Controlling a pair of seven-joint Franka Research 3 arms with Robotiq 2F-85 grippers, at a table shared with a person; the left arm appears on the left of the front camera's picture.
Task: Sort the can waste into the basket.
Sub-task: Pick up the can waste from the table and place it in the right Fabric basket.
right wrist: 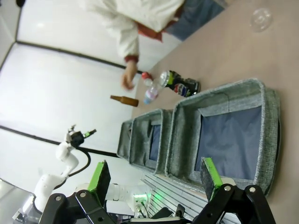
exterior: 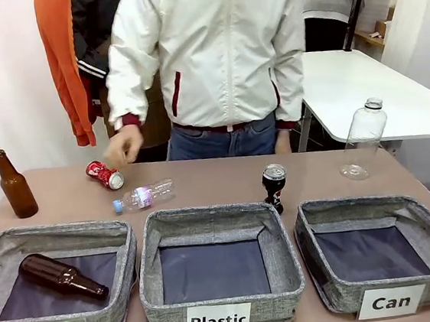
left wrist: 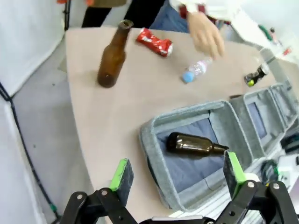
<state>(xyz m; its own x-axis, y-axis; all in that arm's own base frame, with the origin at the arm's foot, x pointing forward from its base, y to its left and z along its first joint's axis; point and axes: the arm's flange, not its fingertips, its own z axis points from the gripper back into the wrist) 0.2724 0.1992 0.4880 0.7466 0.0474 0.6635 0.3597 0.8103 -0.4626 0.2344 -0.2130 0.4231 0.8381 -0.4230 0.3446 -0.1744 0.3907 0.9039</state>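
— Any cans sorted yet?
— None. The Can basket (exterior: 354, 205), at the desk's near right corner, is empty. The red can (exterior: 104, 175) lies near the far edge, towards the left. The dark can (exterior: 274, 185) stands upright just behind the Plastic basket (exterior: 205, 212).
— And the robot?
— Left hand (left wrist: 178, 171) and right hand (right wrist: 154, 173) are both wide open and hold nothing. It seems both cans are still to do.

Surface (exterior: 217, 180): smooth, matt, pale brown finish.
Can basket (exterior: 312, 262), Plastic basket (exterior: 150, 264), Bottle basket (exterior: 126, 255): coarse grey woven cloth walls, smoother dark cloth floors.
Can label (exterior: 391, 302): white matt card.
Red can (exterior: 104, 175): crumpled glossy metal.
Dark can (exterior: 274, 185): glossy coated metal, bare silver top.
Standing brown bottle (exterior: 15, 186), lying brown bottle (exterior: 60, 276): glossy glass.
Tall clear bottle (exterior: 364, 139), small clear bottle (exterior: 145, 195): transparent shiny plastic.
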